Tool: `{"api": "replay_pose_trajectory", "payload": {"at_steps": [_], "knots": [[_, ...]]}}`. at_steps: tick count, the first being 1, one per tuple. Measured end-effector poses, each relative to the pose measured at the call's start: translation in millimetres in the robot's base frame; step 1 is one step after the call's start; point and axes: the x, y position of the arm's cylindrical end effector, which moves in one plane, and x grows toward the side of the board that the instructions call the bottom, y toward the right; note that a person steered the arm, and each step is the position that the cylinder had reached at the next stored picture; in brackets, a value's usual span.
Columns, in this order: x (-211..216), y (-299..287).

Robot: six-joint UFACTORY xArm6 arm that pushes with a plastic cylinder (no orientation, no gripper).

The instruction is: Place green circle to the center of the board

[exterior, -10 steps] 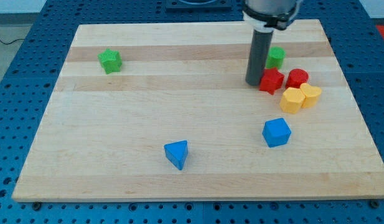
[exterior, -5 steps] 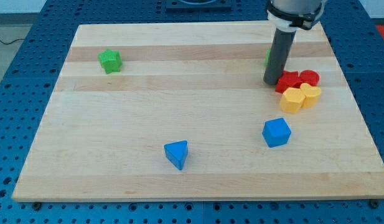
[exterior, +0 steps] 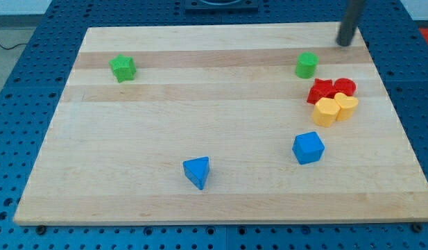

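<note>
The green circle (exterior: pixel 306 65) stands near the board's upper right. My tip (exterior: pixel 345 44) is at the view's top right, above and to the right of the green circle, apart from it. The rod runs out of the top of the view. A green star (exterior: pixel 122 68) sits at the upper left.
A red star (exterior: pixel 320 91) and a red circle (exterior: pixel 345 87) sit just below the green circle, touching a yellow hexagon (exterior: pixel 327 111) and a yellow heart (exterior: pixel 347 106). A blue cube (exterior: pixel 308 147) lies lower right, a blue triangle (exterior: pixel 197 171) lower middle. The wooden board (exterior: pixel 214 125) lies on a blue pegboard table.
The rod has moved from the left of the red star up and right to the board's top right corner. The red star and red circle were pushed slightly right. The green circle shows fully now.
</note>
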Motion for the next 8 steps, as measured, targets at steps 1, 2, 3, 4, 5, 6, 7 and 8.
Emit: {"api": "replay_pose_trajectory", "payload": {"at_steps": [1,2,3,4,5,6,7,8], "knots": [[20.4,-2.5],[44.6,-19.2],[57.8,-54.8],[70.1,-108.0],[75.5,-177.1],[82.3,-234.9],[88.0,-244.4],[63.9,-249.8]]}}
